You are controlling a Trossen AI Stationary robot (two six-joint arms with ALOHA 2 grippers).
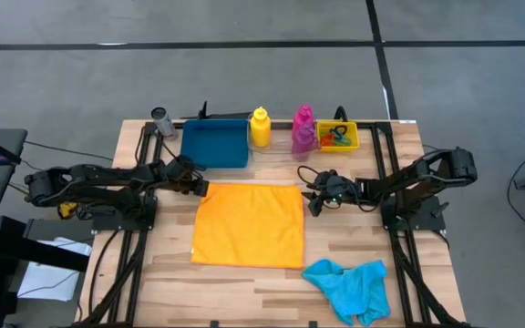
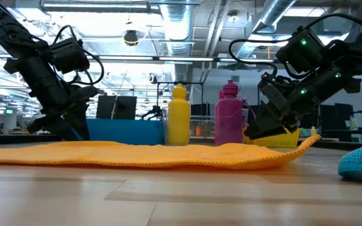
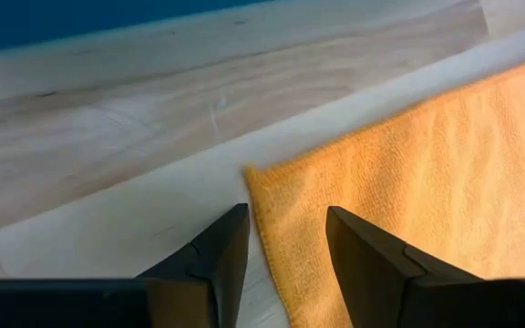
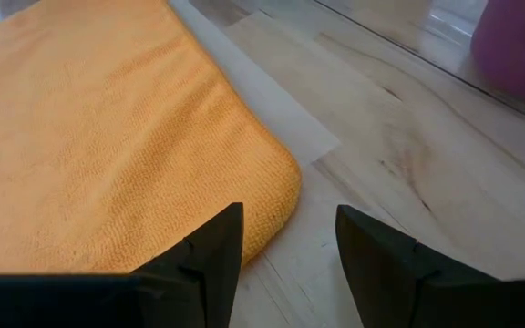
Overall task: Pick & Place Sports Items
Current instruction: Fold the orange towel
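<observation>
The left gripper [image 1: 199, 186] is seen at the orange cloth's [image 1: 249, 223] far-left corner, its fingers [image 3: 212, 260] apart with the cloth's edge lying between them, nothing clamped. The cloth is spread flat in the middle of the table [image 1: 162, 273]. Behind it, along the far edge, a blue tray [image 1: 214, 144] is placed, then a yellow bottle [image 1: 260, 128], a magenta bottle [image 1: 303, 129] and a yellow bin [image 1: 354, 137] in which coloured rings [image 1: 338, 137] are held. In the low view the magenta bottle is partly hidden just behind a purple one. The right gripper [image 1: 315, 199] is positioned at the cloth's far-right corner, its fingers [image 4: 212, 251] apart and set just past the rounded corner; in the low view the near-right corner is seen slightly lifted off the table. A cyan cloth [image 1: 349, 287] is left crumpled near the front right, well apart from both grippers.
</observation>
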